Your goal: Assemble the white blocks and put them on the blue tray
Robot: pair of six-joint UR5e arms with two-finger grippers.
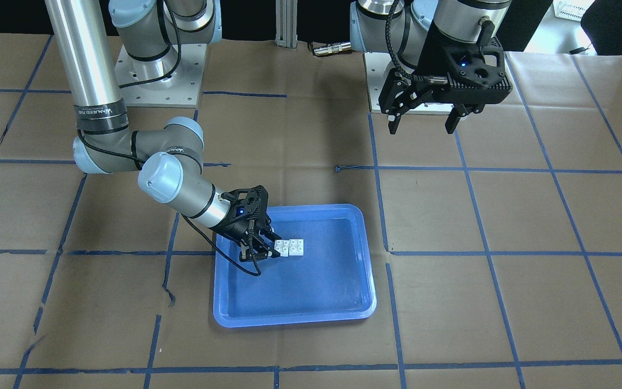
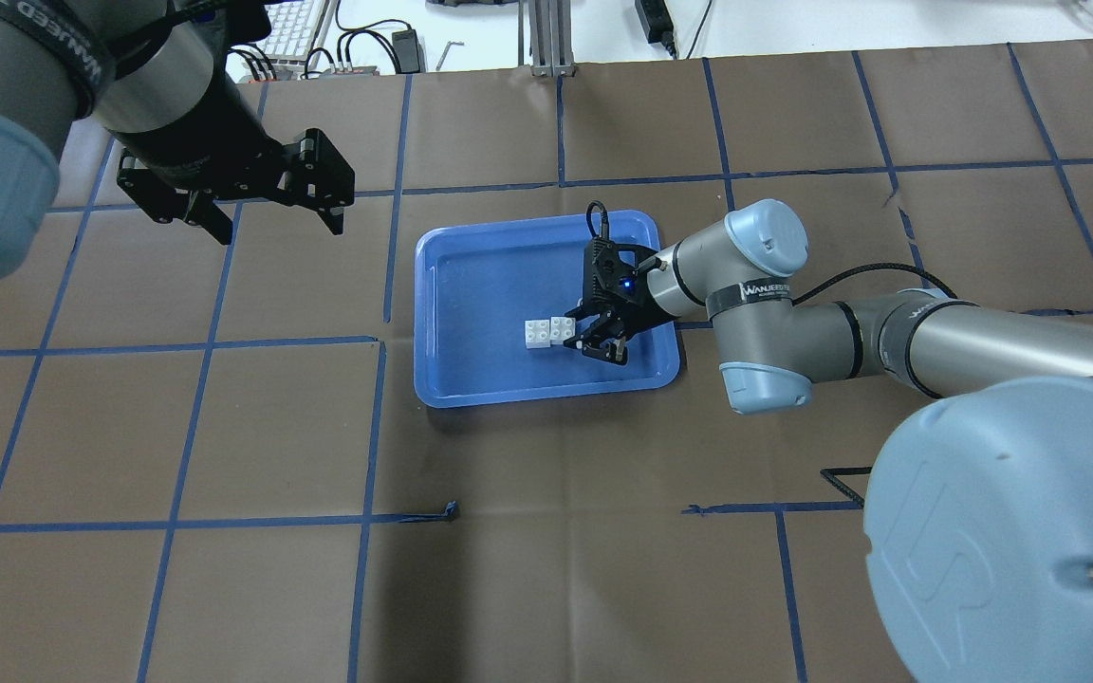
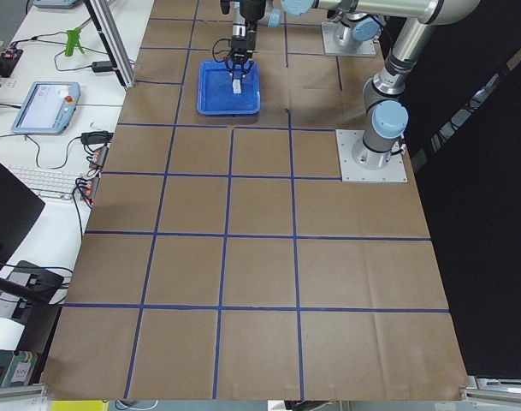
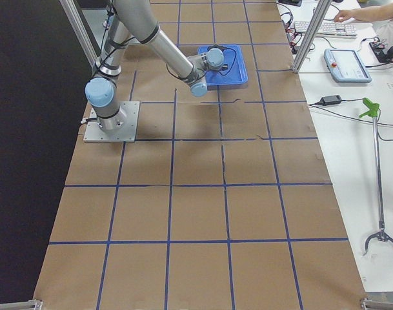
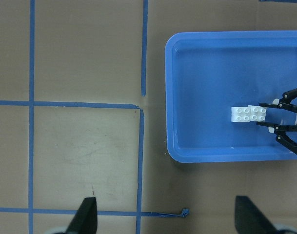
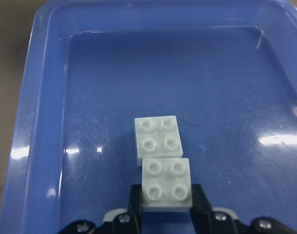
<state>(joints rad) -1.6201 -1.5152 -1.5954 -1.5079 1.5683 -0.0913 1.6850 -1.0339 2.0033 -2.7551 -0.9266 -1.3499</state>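
Note:
Two white blocks (image 6: 150,139) lie on the blue tray (image 6: 138,63), side by side. The nearer block (image 6: 166,183) is right next to the farther one. My right gripper (image 6: 166,195) is low in the tray, its fingers against both sides of the nearer block. In the overhead view the blocks (image 2: 546,331) sit near the middle of the tray (image 2: 480,285), with the right gripper (image 2: 573,332) at their right end. My left gripper (image 2: 281,230) is open and empty, held high over the table to the tray's left. It also shows in the front view (image 1: 422,128).
The table is covered in brown paper with a blue tape grid (image 2: 376,427). The two arm bases (image 1: 160,75) stand at the robot's side. The right arm's wrist (image 2: 765,304) hangs beside the tray's right rim.

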